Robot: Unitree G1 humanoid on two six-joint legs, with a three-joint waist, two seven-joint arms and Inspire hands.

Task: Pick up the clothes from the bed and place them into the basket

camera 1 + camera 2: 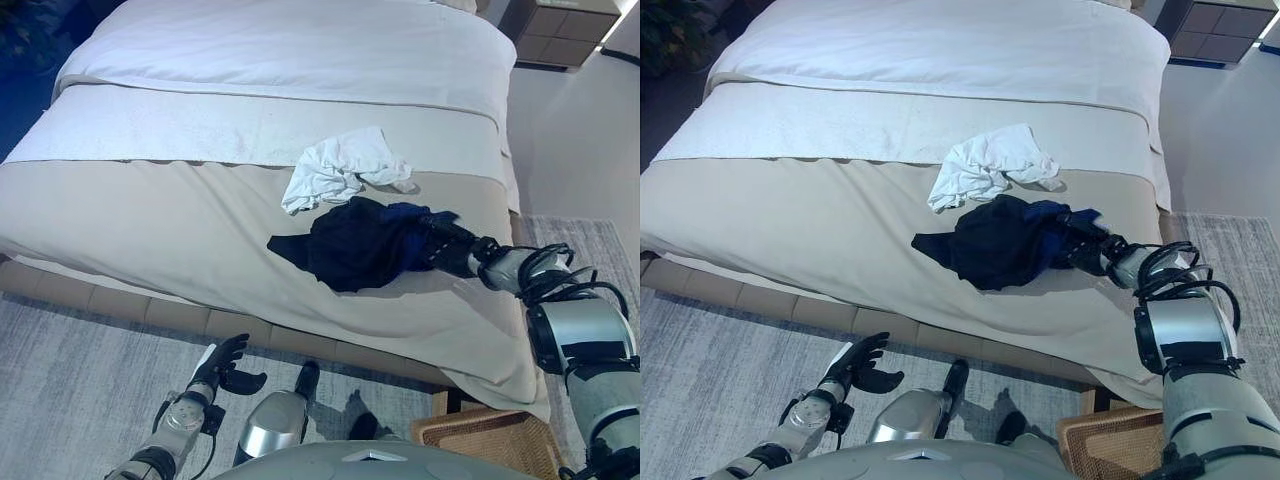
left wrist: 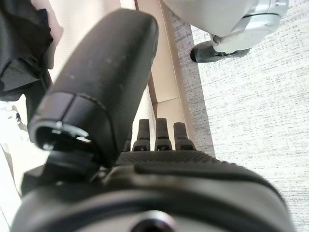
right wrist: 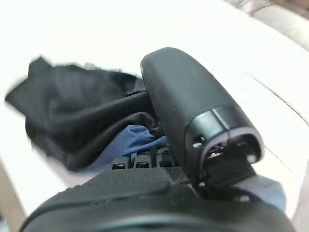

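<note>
Spreading across most of the view, the bed [image 1: 200,215] carries a dark garment [image 1: 360,243] near its foot edge with a white garment [image 1: 345,165] just beyond it, bare cover to their left. The right hand [image 1: 455,248] is buried in the dark garment's right side, apparently releasing cloth, though its fingers are hidden. The left hand [image 1: 220,365] hangs relaxed over the grey rug [image 1: 70,370], and the wicker basket [image 1: 495,440] sits by the bed's corner.

The bed [image 1: 200,230] is showing beige at the foot and white up top. One piece of the clothes [image 1: 345,168] is looking white, the other heap [image 1: 360,243] black with blue peeking out. The rug [image 1: 80,370] is looking streaky grey, and the basket [image 1: 495,440] tan wicker.
</note>
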